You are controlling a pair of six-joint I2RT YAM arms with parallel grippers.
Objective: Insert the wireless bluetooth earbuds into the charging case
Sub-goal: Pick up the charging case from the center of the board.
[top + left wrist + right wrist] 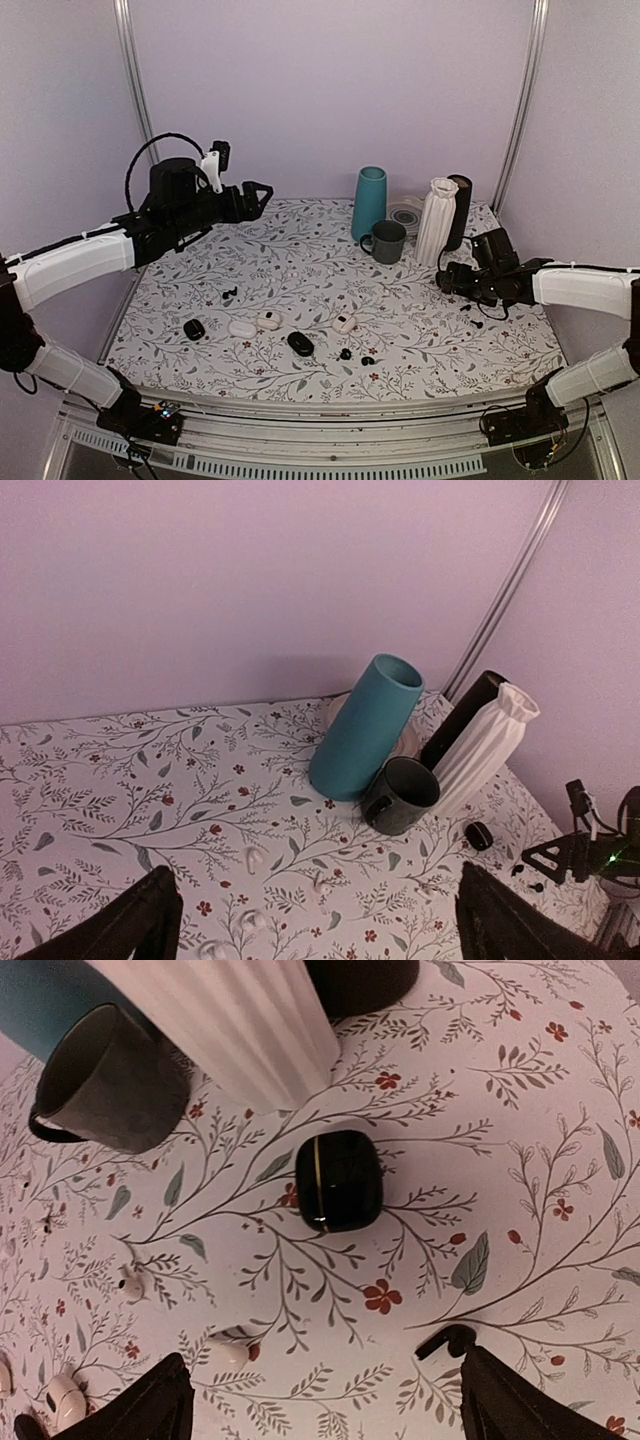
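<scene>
tablecloth (300,260): white, grey-leaf floral | tumbler (369,203): teal | vase (436,220): white, ribbed | mug (388,241): dark grey | case (338,1180): black

Floral surface (300,250) is carrying teal vase (369,203); mug (388,241), white vase (437,220) sitting beside it; black case (300,344), earbuds (345,354) lying in front of it.

I see a tiny glossy black bean-shaped earbud (345,354) lying loose near the front edge of the flower-patterned tabletop (300,260). A second black earbud (368,360) lies just beside it, not touching. A black oval pebble-shaped case (300,344) lies flat just to their left. My right wrist view shows another glossy black charging case (338,1180), shut, with a thin pale seam across it. A small black bud (447,1341) lies near it, apart.
</scene>
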